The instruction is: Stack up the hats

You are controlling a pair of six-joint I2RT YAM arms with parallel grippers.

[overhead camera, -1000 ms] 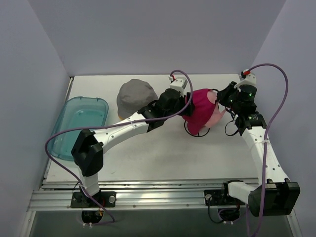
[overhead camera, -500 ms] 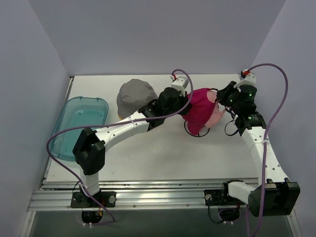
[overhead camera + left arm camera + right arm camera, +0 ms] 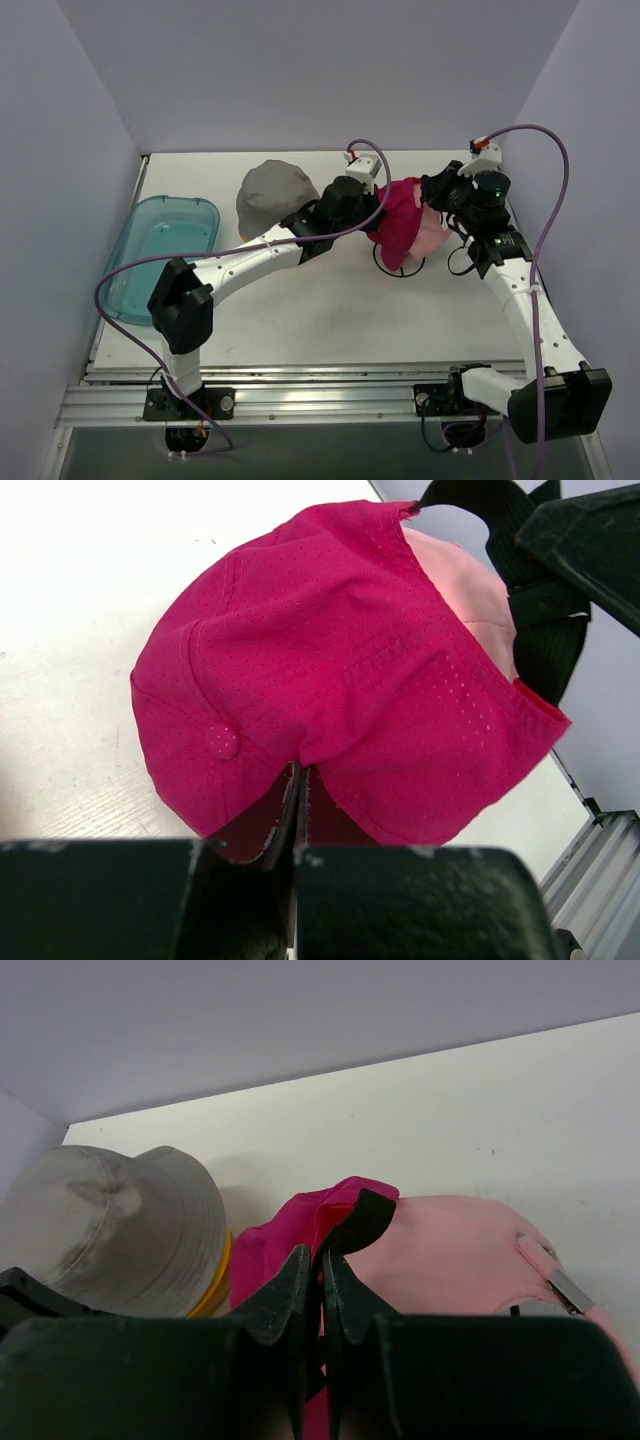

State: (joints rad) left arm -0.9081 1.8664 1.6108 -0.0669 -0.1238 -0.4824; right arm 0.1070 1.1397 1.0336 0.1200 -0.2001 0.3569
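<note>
Reaching inward from opposite sides, left fingers and right fingers both pinched onto the magenta baseball cap.

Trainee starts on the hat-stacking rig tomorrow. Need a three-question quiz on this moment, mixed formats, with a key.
1. Short answer: which hat's brim shows under the grey hat?
2. True or false: the magenta cap lies over the pink cap.
3. What is the left gripper shut on? A tray, B magenta cap, C grey hat.
Key: 1 yellow hat; 2 true; 3 B.
</note>
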